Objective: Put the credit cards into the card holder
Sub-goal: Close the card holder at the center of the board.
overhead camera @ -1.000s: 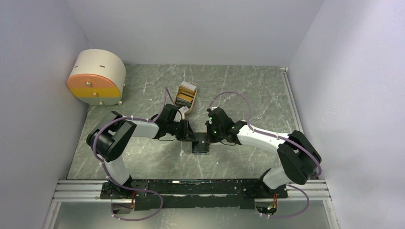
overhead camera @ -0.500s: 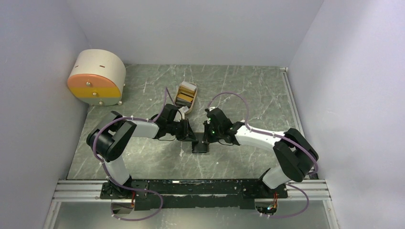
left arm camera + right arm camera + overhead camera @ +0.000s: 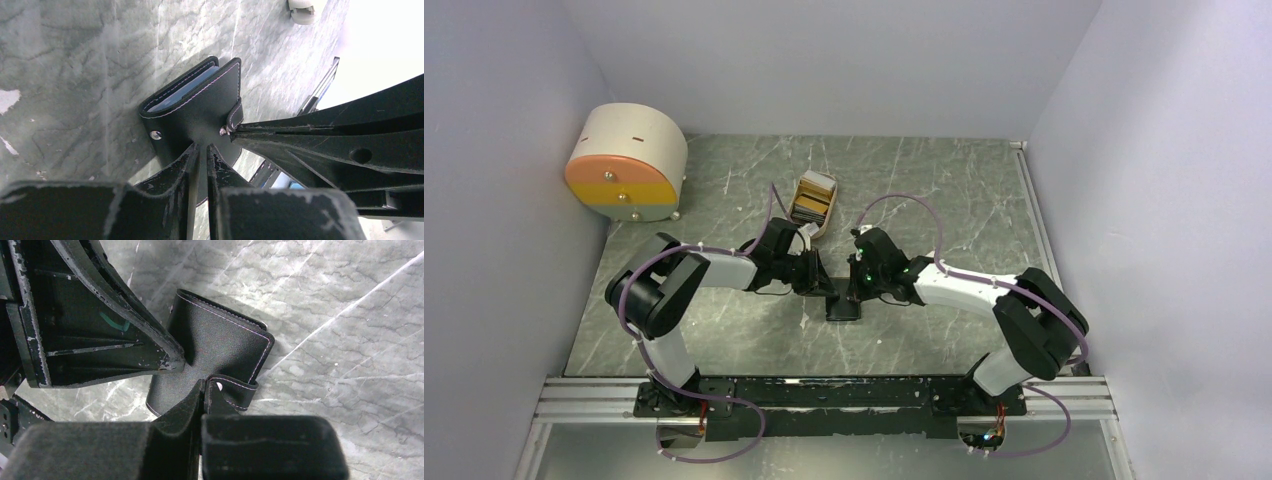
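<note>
The black card holder (image 3: pixel 845 306) lies folded between both arms at the table's middle. In the left wrist view the card holder (image 3: pixel 192 107) shows blue-grey pockets along its edge. My left gripper (image 3: pixel 201 150) is shut, with its tips resting on top of the cover. My right gripper (image 3: pixel 203 385) reaches in from the right, shut on the snap tab (image 3: pixel 235 390), which is lifted off the cover. The credit cards (image 3: pixel 814 204) sit stacked in a beige tray (image 3: pixel 823 233) just behind the left gripper (image 3: pixel 828 287), untouched.
A big beige-and-orange round box (image 3: pixel 624 165) stands at the back left against the wall. Walls close in the table on the left, back and right. The arms' base rail (image 3: pixel 824 395) runs along the near edge.
The right arm has slid a little left toward the card holder and its jaws have closed at the tab. The left arm and the card holder have stayed put.
</note>
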